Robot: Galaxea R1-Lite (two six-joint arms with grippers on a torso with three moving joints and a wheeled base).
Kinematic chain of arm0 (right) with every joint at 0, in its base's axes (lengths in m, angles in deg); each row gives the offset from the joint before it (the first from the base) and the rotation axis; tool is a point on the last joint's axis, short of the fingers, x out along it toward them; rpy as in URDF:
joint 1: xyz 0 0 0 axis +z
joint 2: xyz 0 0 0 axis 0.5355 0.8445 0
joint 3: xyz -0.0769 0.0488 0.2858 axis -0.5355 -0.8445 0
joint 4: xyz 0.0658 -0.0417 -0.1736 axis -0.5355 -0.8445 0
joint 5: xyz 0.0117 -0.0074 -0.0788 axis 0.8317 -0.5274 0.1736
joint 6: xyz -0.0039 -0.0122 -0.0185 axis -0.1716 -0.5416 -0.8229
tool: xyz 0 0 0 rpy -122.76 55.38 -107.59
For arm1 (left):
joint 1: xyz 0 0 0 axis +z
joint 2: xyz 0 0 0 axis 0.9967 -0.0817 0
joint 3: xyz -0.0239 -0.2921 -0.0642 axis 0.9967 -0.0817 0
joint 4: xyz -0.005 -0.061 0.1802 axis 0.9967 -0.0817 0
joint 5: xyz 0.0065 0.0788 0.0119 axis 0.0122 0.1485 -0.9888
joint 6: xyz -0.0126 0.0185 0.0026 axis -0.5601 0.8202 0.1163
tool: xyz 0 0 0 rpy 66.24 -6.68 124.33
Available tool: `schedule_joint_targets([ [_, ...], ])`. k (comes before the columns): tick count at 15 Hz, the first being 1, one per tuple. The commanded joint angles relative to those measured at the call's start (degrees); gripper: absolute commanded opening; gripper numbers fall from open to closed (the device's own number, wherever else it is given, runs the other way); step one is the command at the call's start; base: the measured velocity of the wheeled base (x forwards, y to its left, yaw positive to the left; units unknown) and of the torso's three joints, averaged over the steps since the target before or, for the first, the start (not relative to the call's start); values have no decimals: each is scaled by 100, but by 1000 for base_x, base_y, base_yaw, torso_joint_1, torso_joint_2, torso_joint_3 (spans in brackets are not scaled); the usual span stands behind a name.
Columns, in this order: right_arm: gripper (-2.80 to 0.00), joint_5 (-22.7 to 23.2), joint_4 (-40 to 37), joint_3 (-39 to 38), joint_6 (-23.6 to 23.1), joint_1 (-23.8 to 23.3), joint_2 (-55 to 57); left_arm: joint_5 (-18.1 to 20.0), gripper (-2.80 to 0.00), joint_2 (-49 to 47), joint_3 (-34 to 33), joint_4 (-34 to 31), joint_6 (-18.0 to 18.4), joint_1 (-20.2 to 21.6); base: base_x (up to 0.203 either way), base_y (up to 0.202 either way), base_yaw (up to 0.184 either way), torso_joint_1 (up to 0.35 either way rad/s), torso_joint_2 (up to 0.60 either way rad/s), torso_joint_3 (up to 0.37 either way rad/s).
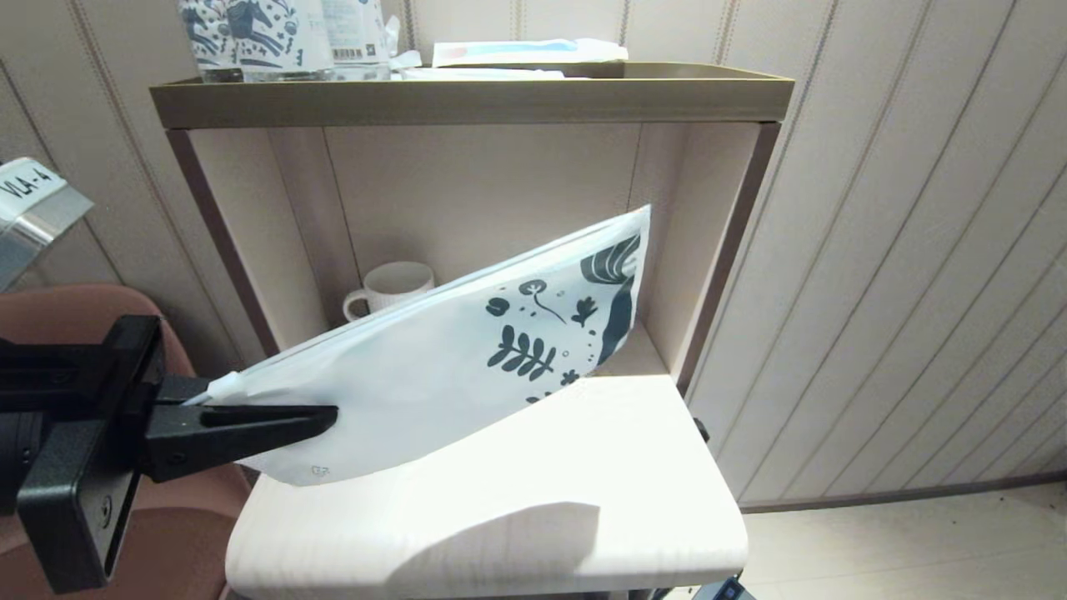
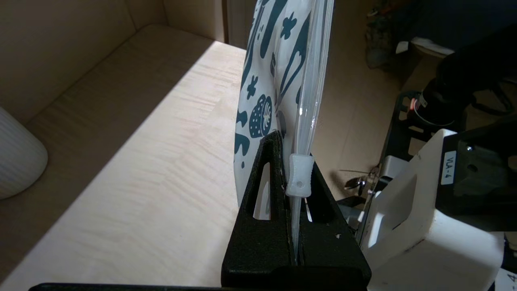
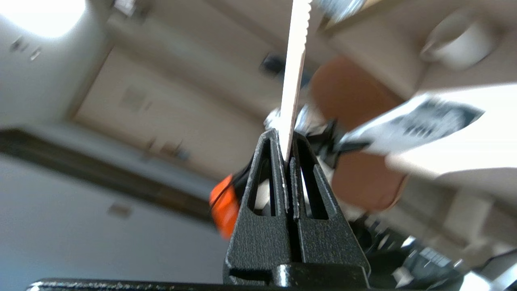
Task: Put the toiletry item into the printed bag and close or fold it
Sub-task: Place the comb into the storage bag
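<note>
The printed bag (image 1: 433,367), a flat white rectangular plastic pouch with a dark-blue leaf and flower print, hangs in the air in front of the shelf unit, above the pale wooden desk (image 1: 533,500). Its long axis runs slantwise: the plain end sits low at the left pincer (image 1: 329,414), and the printed end rises up and away from that pincer toward the back right corner of the open compartment. The zip edge is the upper long side, and the small white zip slider (image 2: 299,181) sits back from the pincer's tips, in the gap between the two fingers.

The left pincer is closed on the plain end of the bag, its black fingers (image 2: 264,190) pressed to either face of the plastic, the bag standing out straight ahead of them on edge.

Beyond the bag, behind its middle as seen from the head, a white ribbed ceramic mug (image 1: 392,287) stands in the compartment on the desk surface. On the olive-brown top tray (image 1: 467,100) of the unit stand a blue-and-white horse-patterned package (image 1: 250,37) and a flat white packet (image 1: 525,52).

The right pincer (image 3: 288,159) shows only in its own wrist view, off to the side and well apart from the bag. Its fingers are closed on a thin flat whitish strip with a serrated end (image 3: 295,72), which sticks straight out from the tips.
</note>
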Motion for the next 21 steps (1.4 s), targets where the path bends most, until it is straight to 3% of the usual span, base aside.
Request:
schedule_joint_targets([
  [1, -280, 273, -70, -133, 53, 1356, 22, 172, -280, -7, 13, -6, 30, -113, 0, 0, 0, 0, 0, 0],
  [4, -280, 273, 103, -1026, 45, 2794, 50, 236, -280, -278, 29, 1, 54, -404, 0, 0, 0, 0, 0, 0],
  [6, -280, 273, 633, -1933, 47, 3473, 150, 231, -280, -458, 40, -6, 61, -445, 0, 0, 0, 0, 0, 0],
  [9, -280, 273, 1872, -2946, 96, 3929, 492, -26, -280, -580, 48, -7, 55, -579, 0, 0, 0, 0, 0, 0],
  [13, -280, 273, 2170, -2878, 126, 3893, 566, -1428, -280, -581, 63, 0, -159, -1106, 0, 0, 0, 0, 0, 0],
  [18, -280, 273, 2326, -2869, 127, 3849, 499, -2747, -280, -531, 206, 2, -1359, -1398, 0, 0, 0, 0, 0, 0],
  [21, -280, 273, 2351, -2769, 118, 3822, 475, -3854, -280, -545, 182, 2, -1673, -1458, 0, 0, 0, 0, 0, 0],
])
